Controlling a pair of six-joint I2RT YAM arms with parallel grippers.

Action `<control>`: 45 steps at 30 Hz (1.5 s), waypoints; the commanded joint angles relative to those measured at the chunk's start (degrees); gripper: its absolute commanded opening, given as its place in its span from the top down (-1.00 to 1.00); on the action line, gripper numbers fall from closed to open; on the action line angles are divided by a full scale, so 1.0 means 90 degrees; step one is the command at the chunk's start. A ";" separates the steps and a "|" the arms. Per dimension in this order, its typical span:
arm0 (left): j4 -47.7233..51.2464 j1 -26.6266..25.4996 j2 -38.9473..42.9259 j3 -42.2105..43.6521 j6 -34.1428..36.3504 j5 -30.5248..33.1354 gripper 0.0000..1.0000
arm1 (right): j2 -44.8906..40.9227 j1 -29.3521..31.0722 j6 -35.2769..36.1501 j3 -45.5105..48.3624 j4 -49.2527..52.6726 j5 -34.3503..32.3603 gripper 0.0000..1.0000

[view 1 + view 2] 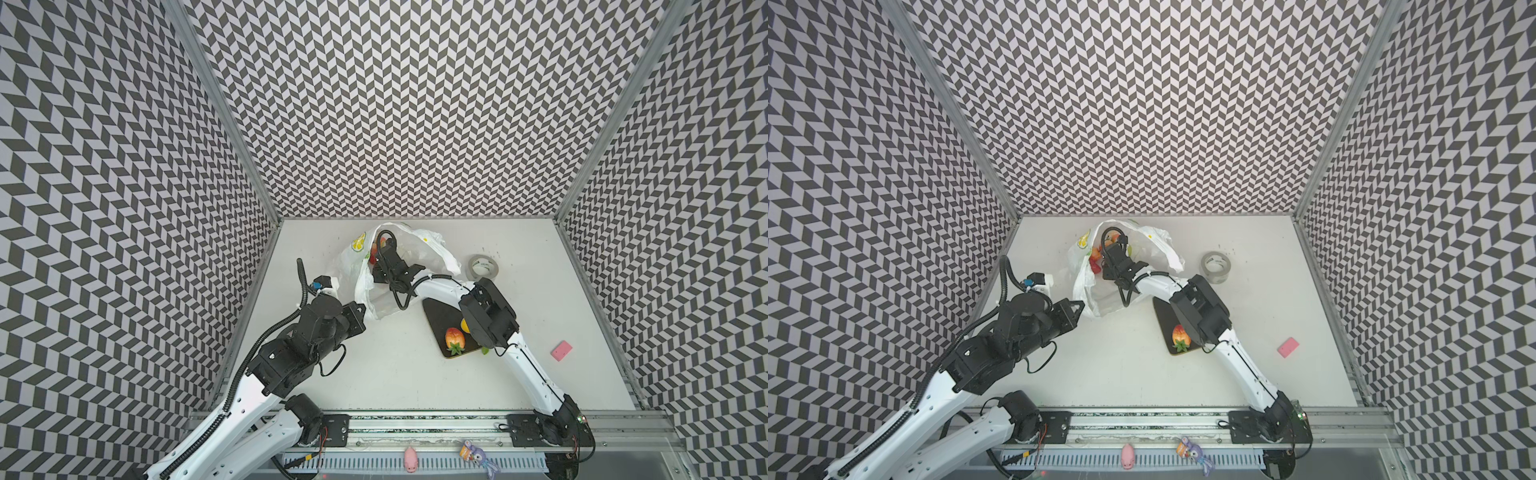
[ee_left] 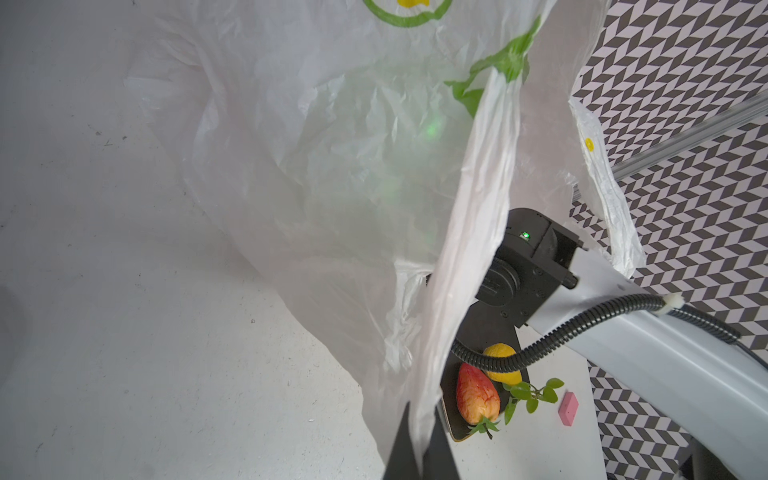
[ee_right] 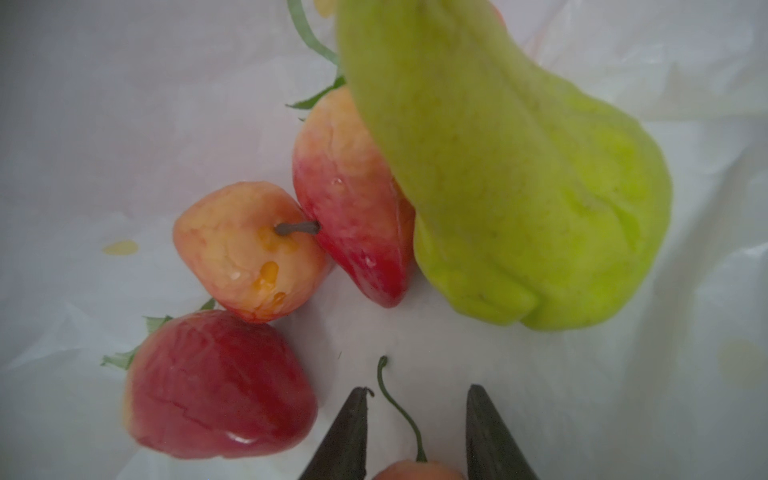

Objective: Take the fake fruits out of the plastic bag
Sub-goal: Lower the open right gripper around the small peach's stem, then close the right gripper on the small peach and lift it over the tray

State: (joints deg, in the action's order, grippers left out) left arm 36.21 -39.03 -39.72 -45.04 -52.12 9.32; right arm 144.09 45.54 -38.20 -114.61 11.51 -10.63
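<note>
Now | left fingers point(image 2: 399, 457): pinched shut on bag point(image 2: 332, 166) rim, lifted, likely to hold the mouth agape | right fingers point(image 3: 345, 436): deep inside bag, half-open astride a stemmed peach point(image 3: 415, 469), no grip seen yet | pear point(image 3: 519, 187), apple point(image 3: 245, 253): loose in bag on counter point(image 1: 395, 374) | strawberry point(image 1: 454, 338), lemon point(image 1: 465, 325): already out on tray point(image 1: 436, 311)

Chevron-patterned walls point(image 1: 415, 104) enclose a white tabletop point(image 1: 395, 374).

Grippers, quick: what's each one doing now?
Left gripper: closed on the plastic bag.
Right gripper: straddles a small stemmed fruit; grip cannot be told.
</note>
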 commanded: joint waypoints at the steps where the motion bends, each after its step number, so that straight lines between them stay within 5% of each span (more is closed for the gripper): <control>1: 0.0111 -0.0039 0.0041 -0.0115 0.0073 0.0175 1.00 | -0.0207 -0.0011 -0.0019 -0.0074 -0.0097 0.0037 0.54; 20: -0.0614 -0.0037 -0.0047 0.0309 -0.0053 0.0192 1.00 | -0.3271 0.0367 0.0540 0.2979 -0.0706 0.0341 0.59; 31: -0.0856 -0.0039 -0.0137 0.0421 -0.0068 0.0087 1.00 | -0.6322 0.1040 0.1176 0.5289 -0.0088 -0.0972 0.59; 45: -0.1088 -0.0039 -0.0205 0.0487 -0.0094 0.0146 1.00 | -0.9304 0.1385 0.0567 0.7152 0.1920 -0.2119 0.59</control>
State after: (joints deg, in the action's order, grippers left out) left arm 27.77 -39.03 -41.80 -40.62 -53.06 9.61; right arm 62.33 57.74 -31.35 -53.25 24.77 -25.45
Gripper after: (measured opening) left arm 0.047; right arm 0.346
